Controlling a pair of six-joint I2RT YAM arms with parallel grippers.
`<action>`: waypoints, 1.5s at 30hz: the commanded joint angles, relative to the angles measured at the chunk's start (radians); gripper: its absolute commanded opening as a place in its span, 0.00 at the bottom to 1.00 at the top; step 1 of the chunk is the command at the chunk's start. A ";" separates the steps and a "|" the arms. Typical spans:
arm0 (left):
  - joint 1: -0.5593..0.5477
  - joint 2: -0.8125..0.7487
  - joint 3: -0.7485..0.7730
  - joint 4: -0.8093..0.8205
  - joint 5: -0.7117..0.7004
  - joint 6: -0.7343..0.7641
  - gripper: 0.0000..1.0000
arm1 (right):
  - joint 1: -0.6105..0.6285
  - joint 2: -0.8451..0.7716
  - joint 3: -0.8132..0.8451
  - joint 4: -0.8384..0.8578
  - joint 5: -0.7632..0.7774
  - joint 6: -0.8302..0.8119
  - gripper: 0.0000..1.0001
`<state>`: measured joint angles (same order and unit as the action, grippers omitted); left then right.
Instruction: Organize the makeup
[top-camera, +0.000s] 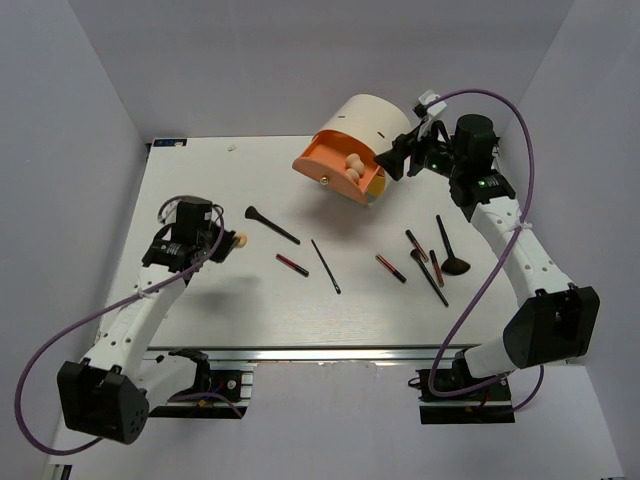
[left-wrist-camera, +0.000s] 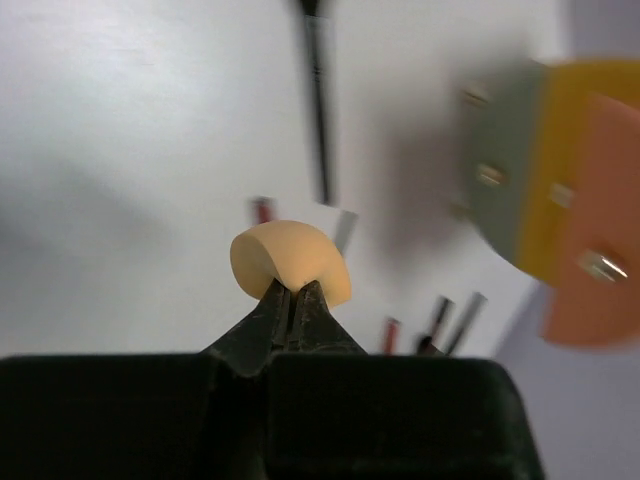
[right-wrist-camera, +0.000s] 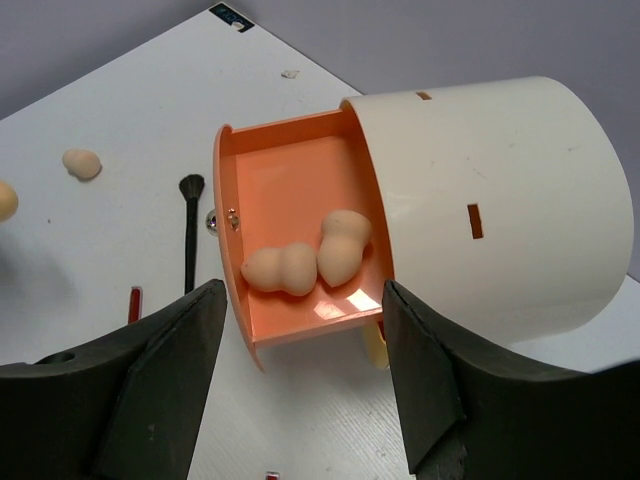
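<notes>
Our left gripper (left-wrist-camera: 293, 300) has its fingers pinched on 1 beige sponge (left-wrist-camera: 290, 258) over the white table (top-camera: 230, 310). Our right gripper (right-wrist-camera: 305, 300) is spread wide (nothing between its fingers) before the cream case's (right-wrist-camera: 500, 200) open orange drawer (right-wrist-camera: 290, 180), where 2 sponges (right-wrist-camera: 280, 270) lie touching. Black brushes (top-camera: 272, 226) and sticks (top-camera: 291, 264) lie scattered mid-table.

Left arm: my black fingers (left-wrist-camera: 262, 325) frame a peach-beige sponge (left-wrist-camera: 290, 260) against the white tabletop (top-camera: 230, 300). The cream case (right-wrist-camera: 500, 200) shows an orange drawer (right-wrist-camera: 290, 190), two beige sponges (right-wrist-camera: 345, 245) inside, and a yellow drawer front (left-wrist-camera: 565, 170). Black brushes (top-camera: 272, 226) and red-and-black sticks (top-camera: 292, 264) dot the white.
</notes>
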<state>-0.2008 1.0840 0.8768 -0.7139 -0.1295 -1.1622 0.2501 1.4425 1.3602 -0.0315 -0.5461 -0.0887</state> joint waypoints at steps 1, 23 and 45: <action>-0.090 -0.024 0.089 0.281 0.091 0.042 0.00 | -0.009 -0.040 -0.021 0.050 -0.025 0.004 0.69; -0.292 0.730 0.902 0.511 0.238 0.289 0.18 | -0.023 -0.159 -0.225 0.033 0.023 -0.020 0.71; -0.282 0.748 1.094 0.320 0.087 0.368 0.33 | -0.037 -0.200 -0.282 0.056 -0.032 -0.078 0.74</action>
<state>-0.4999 1.9347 1.9312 -0.3576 0.0345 -0.8383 0.2169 1.2850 1.0935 -0.0216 -0.5320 -0.1204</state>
